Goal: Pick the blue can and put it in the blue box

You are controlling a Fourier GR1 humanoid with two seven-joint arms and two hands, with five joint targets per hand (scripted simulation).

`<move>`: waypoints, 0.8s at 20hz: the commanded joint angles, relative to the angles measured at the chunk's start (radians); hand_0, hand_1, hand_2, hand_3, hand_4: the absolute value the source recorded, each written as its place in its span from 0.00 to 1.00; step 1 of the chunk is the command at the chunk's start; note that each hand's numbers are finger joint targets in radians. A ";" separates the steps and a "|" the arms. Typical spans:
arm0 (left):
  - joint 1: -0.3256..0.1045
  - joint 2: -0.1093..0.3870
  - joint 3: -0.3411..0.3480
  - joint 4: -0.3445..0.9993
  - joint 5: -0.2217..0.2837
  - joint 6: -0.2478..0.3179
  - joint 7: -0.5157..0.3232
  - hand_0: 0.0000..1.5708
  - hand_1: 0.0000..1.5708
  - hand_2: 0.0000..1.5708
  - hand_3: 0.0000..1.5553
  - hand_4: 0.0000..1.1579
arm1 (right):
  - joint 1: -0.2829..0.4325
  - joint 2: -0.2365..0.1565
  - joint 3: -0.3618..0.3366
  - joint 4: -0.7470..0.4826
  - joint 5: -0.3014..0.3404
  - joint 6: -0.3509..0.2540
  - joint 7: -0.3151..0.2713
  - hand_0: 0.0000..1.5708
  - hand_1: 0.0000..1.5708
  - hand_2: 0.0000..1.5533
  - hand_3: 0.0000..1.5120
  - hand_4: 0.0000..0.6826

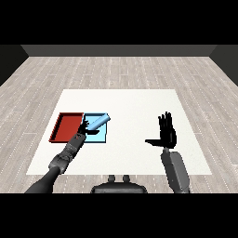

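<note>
- Table [139, 139], white, carries both trays toward its left side; the release should keep the can inside the blue one and off the bare surface.
- Red tray [67, 126] touches the blue tray on its left, so any drift that way would land the can in the wrong box; bias the drop toward the blue tray's middle.
- Blue tray [100, 135] lies partly under the can, with its near part still bare.
- Blue can [98, 122] lies tilted over the blue tray, its upper end reaching past the right rim; judging from this, lower it and bring it slightly left before letting go.
- Left robot hand [84, 128] has its fingers curled round the can's lower end.
- Right robot hand [167, 132] stands well apart, fingers straight, thumb out, holding nothing.
</note>
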 commanded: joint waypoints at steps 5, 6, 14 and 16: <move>0.078 -0.008 0.144 -0.206 0.122 0.258 -0.316 0.00 0.00 0.00 0.00 0.00 | 0.005 -0.002 0.000 -0.037 -0.008 0.011 0.014 0.00 0.00 0.00 0.00 0.00; 0.055 0.016 0.150 -0.238 0.126 0.235 -0.338 0.00 0.00 0.00 0.00 0.00 | -0.047 0.003 -0.018 -0.017 -0.008 -0.015 0.024 0.00 0.00 0.00 0.00 0.00; 0.232 -0.070 0.118 -0.604 0.177 -0.038 -0.653 0.00 0.00 0.00 0.00 0.00 | 0.019 -0.026 -0.003 -0.044 0.012 0.004 0.040 0.00 0.00 0.00 0.00 0.00; 0.322 -0.047 0.096 -0.716 0.188 -0.093 -0.674 0.00 0.00 0.00 0.00 0.00 | 0.021 -0.032 0.006 -0.012 0.036 0.015 0.022 0.00 0.00 0.00 0.00 0.00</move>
